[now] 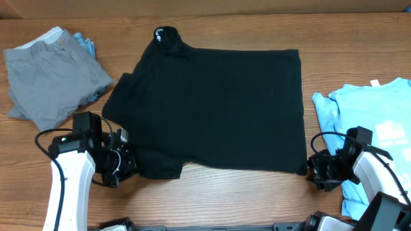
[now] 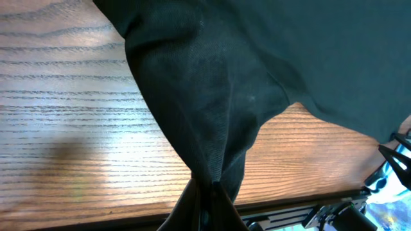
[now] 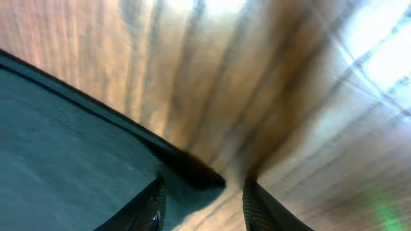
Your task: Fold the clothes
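A black T-shirt (image 1: pixel 218 106) lies spread flat in the middle of the wooden table, collar at the left side. My left gripper (image 1: pixel 126 168) is shut on the shirt's near-left sleeve; in the left wrist view the black cloth (image 2: pixel 212 109) bunches down into the closed jaws (image 2: pixel 207 192). My right gripper (image 1: pixel 313 172) is open at the shirt's near-right hem corner. In the right wrist view the jaws (image 3: pixel 202 202) straddle the corner of the cloth (image 3: pixel 186 168), with the shirt at the left.
Folded grey shorts (image 1: pixel 54 74) with a bit of blue cloth lie at the far left. A light blue T-shirt (image 1: pixel 376 122) lies at the right edge, under the right arm. The table's near edge and a rail (image 2: pixel 308 215) run just behind the left gripper.
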Robot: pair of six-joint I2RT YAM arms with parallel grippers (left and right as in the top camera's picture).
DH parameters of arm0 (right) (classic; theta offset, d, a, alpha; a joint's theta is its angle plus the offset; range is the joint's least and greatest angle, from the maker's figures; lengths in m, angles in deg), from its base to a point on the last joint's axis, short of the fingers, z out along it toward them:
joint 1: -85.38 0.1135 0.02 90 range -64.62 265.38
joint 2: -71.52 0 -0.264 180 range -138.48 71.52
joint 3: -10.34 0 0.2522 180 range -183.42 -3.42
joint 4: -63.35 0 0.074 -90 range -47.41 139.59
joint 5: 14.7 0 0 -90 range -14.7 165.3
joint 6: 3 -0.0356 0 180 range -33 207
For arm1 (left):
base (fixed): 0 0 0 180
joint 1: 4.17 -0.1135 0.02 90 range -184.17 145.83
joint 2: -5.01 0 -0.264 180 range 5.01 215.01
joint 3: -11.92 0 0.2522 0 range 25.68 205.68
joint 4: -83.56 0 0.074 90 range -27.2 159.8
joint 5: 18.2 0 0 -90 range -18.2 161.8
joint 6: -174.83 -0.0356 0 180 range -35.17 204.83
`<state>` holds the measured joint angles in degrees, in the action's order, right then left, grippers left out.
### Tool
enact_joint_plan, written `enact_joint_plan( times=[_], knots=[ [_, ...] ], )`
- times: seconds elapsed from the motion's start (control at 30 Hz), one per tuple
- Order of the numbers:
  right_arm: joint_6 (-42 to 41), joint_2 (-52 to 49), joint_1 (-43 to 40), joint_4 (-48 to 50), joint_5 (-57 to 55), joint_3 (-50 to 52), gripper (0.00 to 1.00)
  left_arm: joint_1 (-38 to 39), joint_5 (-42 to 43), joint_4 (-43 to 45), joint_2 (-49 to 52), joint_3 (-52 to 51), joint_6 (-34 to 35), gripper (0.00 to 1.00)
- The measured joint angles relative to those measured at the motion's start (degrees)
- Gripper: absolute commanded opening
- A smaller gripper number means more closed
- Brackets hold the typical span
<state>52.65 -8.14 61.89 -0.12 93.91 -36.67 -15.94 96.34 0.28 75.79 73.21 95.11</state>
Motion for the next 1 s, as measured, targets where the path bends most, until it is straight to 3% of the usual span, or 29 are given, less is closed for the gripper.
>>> enact_joint_plan(
  times=[0.53,0.6,0.8,1.0],
  knots=[
    [-1.03,0.28,0.0,3.45,1.57,0.76,0.4,0.0,0.42,-2.51,-2.93,0.0,0.0,0.04],
    [-1.38,0.79,0.0,4.24,1.99,1.31,0.38,0.0,0.5,-2.51,-2.93,0.0,0.0,0.04],
    [-1.46,1.05,0.0,5.66,2.4,2.32,0.04,0.0,0.68,-2.49,-2.93,0.02,0.0,0.04],
    [0.22,0.92,0.0,-1.31,1.55,0.87,0.04,0.0,0.79,-2.73,-2.93,1.05,0.0,0.04]
  ],
)
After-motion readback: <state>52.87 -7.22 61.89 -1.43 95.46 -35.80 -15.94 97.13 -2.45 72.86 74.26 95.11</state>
